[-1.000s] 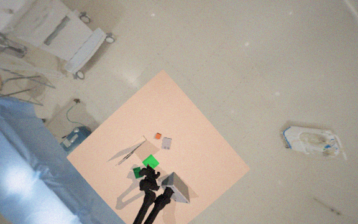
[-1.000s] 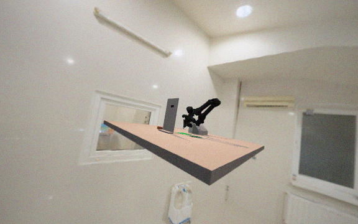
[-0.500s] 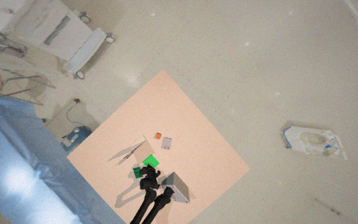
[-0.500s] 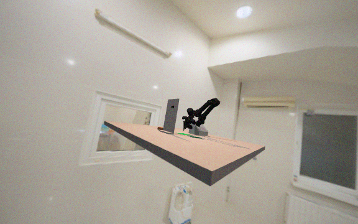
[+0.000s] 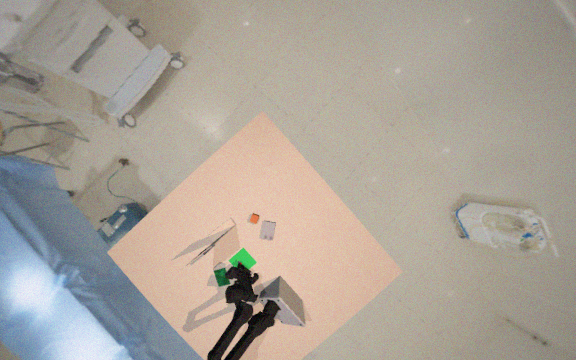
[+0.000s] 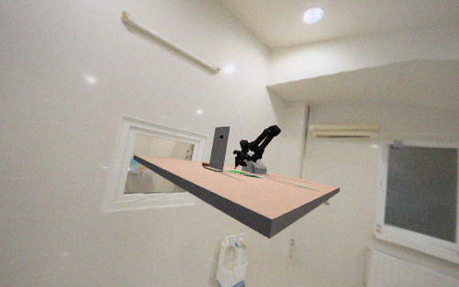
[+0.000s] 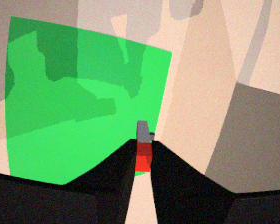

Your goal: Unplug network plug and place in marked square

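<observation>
My gripper (image 7: pixel 143 147) (image 5: pixel 241 273) (image 6: pixel 238 161) is shut on the network plug (image 7: pixel 143 133), a small grey piece with a red part between the black fingers. In the wrist view the plug hangs over the lower right edge of the bright green marked square (image 7: pixel 78 110) (image 5: pixel 242 258) (image 6: pixel 242 173). The grey upright panel (image 6: pixel 219 148) (image 5: pixel 226 243) stands just behind the square, and its socket shows as a small dark hole. In the overhead view the arm hides the plug.
A dark green piece (image 5: pixel 222 276) lies left of the gripper. An orange cube (image 5: pixel 254 218) and a pale grey block (image 5: pixel 267 230) lie beyond the panel. A grey box (image 5: pixel 285 300) sits at the arm's base on the peach table (image 5: pixel 318 250) (image 6: pixel 253 195).
</observation>
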Robot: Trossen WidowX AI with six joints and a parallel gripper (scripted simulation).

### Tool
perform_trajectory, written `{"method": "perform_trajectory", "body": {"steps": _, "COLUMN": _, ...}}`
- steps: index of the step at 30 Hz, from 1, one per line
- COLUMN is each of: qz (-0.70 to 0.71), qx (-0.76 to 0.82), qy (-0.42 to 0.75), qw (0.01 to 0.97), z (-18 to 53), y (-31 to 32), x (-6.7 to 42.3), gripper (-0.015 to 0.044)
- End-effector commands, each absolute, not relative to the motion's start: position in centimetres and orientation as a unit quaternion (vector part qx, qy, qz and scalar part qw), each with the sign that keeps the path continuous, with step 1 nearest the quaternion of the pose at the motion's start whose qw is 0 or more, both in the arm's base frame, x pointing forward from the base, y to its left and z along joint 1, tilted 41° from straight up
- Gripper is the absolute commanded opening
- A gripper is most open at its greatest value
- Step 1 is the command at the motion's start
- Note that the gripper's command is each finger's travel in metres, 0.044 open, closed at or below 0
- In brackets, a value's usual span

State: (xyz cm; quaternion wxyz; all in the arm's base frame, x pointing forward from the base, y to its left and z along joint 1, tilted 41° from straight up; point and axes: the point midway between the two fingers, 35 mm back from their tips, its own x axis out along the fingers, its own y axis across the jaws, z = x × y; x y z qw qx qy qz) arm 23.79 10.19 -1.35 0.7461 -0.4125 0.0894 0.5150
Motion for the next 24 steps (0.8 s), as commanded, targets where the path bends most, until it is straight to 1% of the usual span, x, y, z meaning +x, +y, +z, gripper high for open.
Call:
{"method": "perform_trajectory", "body": {"steps": 1, "qz": 0.516, "qx": -0.409, "qy": 0.097, "qw": 0.747, "z": -1.8, "y": 10.3, "x": 23.5, "gripper": 0.0}}
{"method": "perform_trajectory", "body": {"steps": 24, "qz": 0.515, "qx": -0.407, "qy": 0.095, "qw": 0.748, "z": -2.9, "y": 11.4, "x": 22.9, "gripper": 0.0}}
